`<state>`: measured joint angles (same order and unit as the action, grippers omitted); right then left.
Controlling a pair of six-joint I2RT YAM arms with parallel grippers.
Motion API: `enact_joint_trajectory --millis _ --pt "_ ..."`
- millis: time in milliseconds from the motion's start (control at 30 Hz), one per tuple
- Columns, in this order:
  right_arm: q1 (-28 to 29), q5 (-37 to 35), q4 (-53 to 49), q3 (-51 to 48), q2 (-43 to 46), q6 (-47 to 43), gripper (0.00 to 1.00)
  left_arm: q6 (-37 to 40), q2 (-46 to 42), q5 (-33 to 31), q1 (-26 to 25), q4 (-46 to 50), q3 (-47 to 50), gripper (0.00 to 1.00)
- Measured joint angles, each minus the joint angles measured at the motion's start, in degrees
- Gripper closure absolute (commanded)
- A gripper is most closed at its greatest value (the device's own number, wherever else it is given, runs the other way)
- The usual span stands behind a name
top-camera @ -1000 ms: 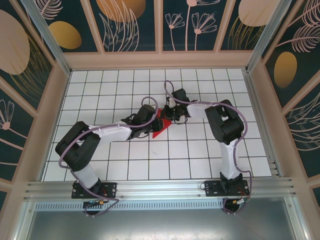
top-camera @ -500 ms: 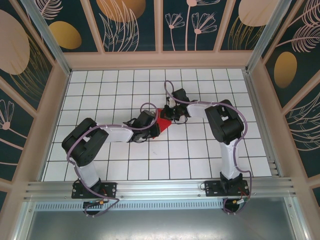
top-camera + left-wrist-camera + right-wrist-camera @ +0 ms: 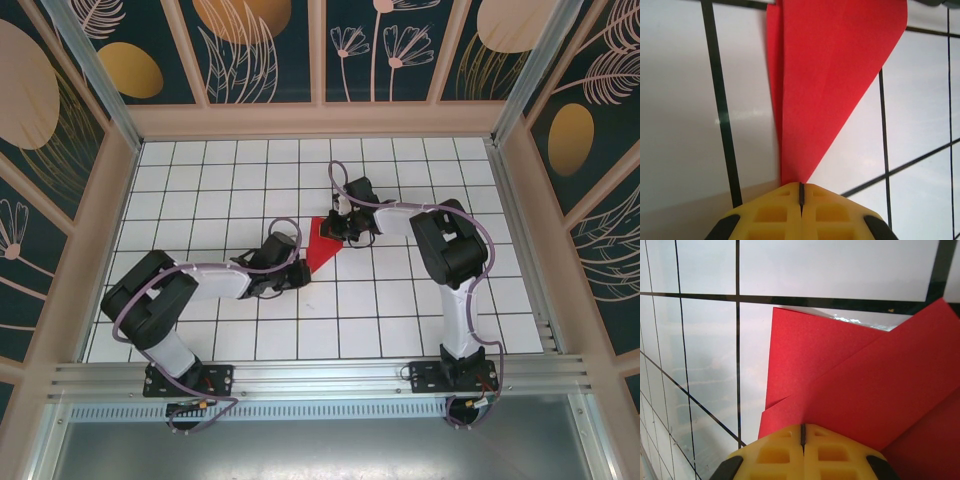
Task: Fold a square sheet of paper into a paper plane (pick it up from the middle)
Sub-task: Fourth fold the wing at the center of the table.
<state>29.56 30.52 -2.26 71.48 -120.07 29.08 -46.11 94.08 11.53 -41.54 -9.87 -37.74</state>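
Top external: folded paper (image 3: pixel 320 250) on table (image 3: pixel 200 180) (tiled).

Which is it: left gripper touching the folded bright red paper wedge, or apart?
Touching. Left wrist view: the folded bright red paper wedge tapers into the seam of the shut left gripper.

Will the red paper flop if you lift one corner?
Probably a bit: the red paper looks thin, though its folded layers likely stiffen it. It seems light, so a nudge would probably slide it on the glossy tiles.
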Motion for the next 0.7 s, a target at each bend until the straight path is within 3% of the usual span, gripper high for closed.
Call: enact_joint_trajectory --millis 333,700 --pt "-0.1 0.3 -0.1 0.2 0.0 0.0 1.00 0.4 -4.6 -3.3 0.0 1.8 -6.0 0.92" --pt "-0.2 0.5 -1.0 0.9 0.0 0.0 1.00 0.0 3.7 -5.2 0.0 0.1 -7.5 0.98"
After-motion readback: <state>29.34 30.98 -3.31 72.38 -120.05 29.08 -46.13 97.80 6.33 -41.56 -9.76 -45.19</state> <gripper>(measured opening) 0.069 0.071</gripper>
